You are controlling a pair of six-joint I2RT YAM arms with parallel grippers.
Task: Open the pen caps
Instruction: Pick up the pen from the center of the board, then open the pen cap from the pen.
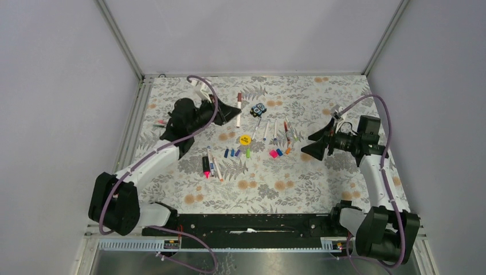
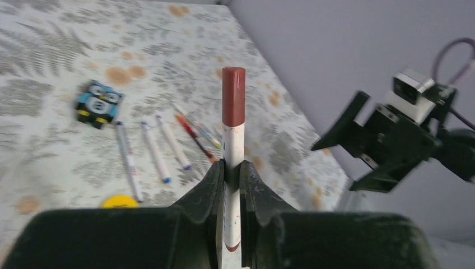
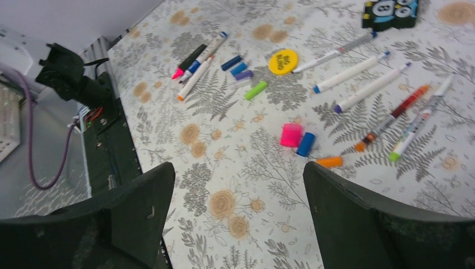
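My left gripper (image 2: 232, 168) is shut on a white-barrelled pen (image 2: 233, 147) held above the mat. Its dark red cap (image 2: 233, 98) is still on and sticks out past the fingertips toward the back of the mat. In the top view this pen (image 1: 239, 110) is at the back centre. My right gripper (image 3: 238, 168) stands open and empty above the mat on the right (image 1: 314, 148). Loose pen caps lie below it: pink (image 3: 290, 135), blue (image 3: 306, 144), orange (image 3: 329, 162) and green (image 3: 255, 90). Several uncapped pens (image 3: 348, 73) lie in a row beyond them.
A yellow disc (image 3: 282, 61) and a black-and-blue owl block (image 3: 389, 12) lie among the pens. A pink-and-black highlighter (image 1: 205, 166) with two thin pens lies nearer the left arm. Grey walls stand around the floral mat (image 1: 275, 189).
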